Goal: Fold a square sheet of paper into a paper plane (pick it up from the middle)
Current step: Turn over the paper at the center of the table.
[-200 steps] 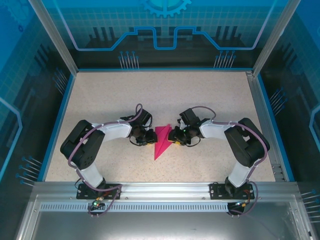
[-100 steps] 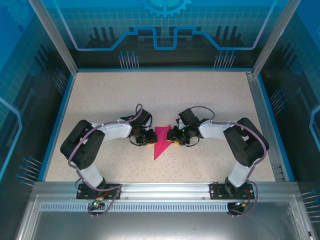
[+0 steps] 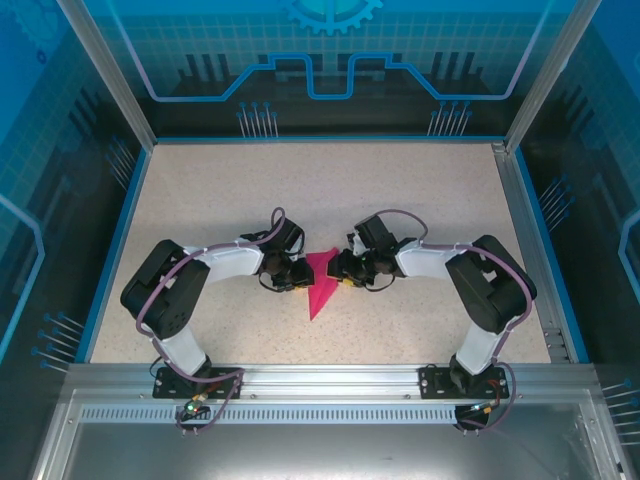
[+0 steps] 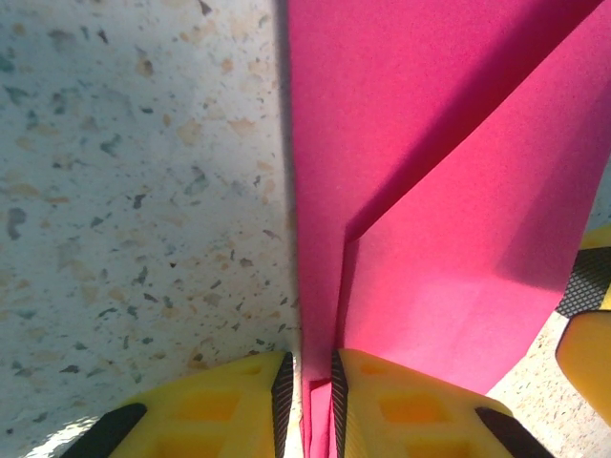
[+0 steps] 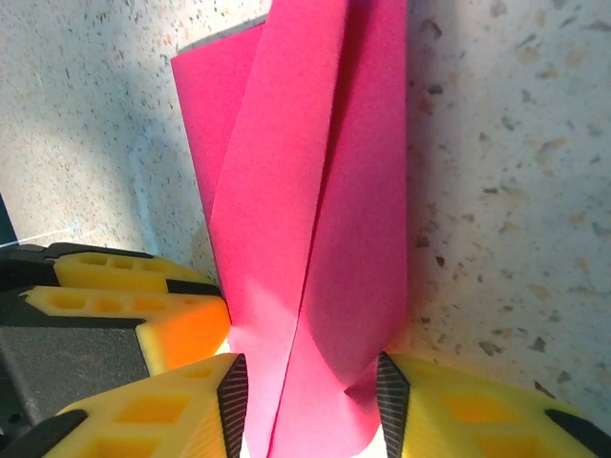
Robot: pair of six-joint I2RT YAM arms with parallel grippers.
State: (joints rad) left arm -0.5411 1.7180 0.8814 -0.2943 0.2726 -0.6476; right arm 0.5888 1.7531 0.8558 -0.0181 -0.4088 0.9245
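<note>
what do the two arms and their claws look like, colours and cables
Both arms have chunky black joint housings and white link sections, with a purplish-grey cable looping along each down to its base on the aluminium rail. The left claw and right claw have yellow plastic fingers with hollow moulded pockets and black textured pads on the inner faces.

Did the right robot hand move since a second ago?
Yes. The right gripper slid left, toward the left gripper, judged against the speckled table, crowding the paper plane.

Left claw pinches folded pink paper plane (near edge) w/ speckled table beneath.
</note>
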